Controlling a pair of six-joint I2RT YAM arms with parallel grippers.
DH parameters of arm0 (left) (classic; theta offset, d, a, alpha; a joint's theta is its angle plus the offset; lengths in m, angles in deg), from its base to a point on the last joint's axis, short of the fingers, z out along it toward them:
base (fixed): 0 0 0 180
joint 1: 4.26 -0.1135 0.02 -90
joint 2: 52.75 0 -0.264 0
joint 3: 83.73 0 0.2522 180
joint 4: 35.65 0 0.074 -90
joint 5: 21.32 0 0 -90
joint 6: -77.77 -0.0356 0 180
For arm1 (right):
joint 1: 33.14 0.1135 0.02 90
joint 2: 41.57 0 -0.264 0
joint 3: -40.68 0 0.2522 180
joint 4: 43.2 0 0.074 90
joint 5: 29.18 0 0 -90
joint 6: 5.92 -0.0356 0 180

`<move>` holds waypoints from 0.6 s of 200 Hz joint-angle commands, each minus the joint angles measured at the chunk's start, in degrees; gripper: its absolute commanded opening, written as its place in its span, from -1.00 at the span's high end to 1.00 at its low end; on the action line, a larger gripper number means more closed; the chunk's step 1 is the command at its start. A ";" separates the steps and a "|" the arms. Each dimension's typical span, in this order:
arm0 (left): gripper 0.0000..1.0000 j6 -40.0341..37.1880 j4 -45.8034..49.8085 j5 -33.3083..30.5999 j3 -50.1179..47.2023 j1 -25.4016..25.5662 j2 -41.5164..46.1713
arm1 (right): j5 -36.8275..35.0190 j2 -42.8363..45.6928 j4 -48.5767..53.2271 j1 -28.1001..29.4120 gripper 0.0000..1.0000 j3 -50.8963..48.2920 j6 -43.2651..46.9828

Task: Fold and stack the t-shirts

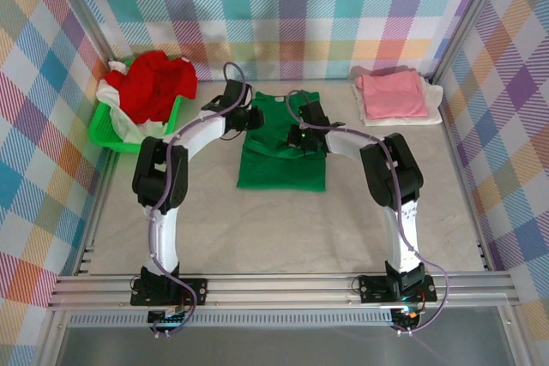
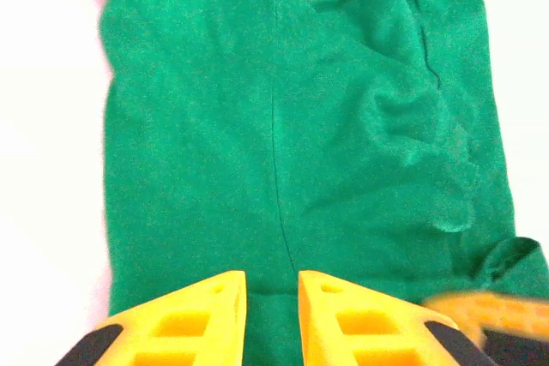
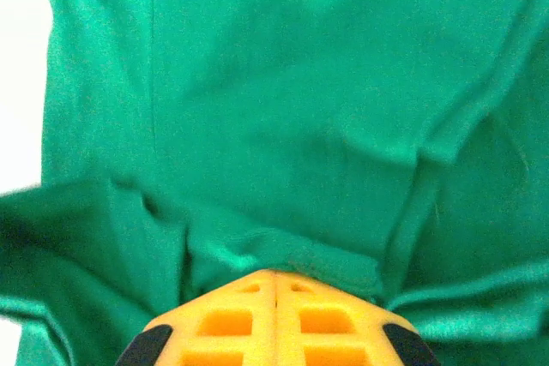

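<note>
A pale surface sits inside checked cloth walls, with an aluminium rail along its near edge. The green t-shirt lies in the far middle, its right side rucked. The right gripper, pressed together, pinches a fold there. The left gripper stands slightly parted over the shirt's left edge; whether it touches the cloth is unclear. Far left, a lime basket holds a red t-shirt heaped over mostly covered white cloth. Far right, a pink t-shirt rests folded on a white t-shirt. Bare surface stretches from the green shirt to the rail.
</note>
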 commanded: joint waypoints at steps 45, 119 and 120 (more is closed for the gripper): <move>0.53 1.12 -6.04 4.25 -20.91 6.54 17.01 | 6.03 3.98 2.41 -2.22 0.87 2.93 2.02; 0.70 -0.81 -4.17 0.46 -12.35 6.87 2.11 | 7.28 23.74 -1.21 -2.31 0.82 -15.92 2.38; 0.70 -0.86 -4.05 0.32 -12.17 6.87 1.94 | 7.15 23.74 -1.22 -2.31 0.82 -16.15 2.40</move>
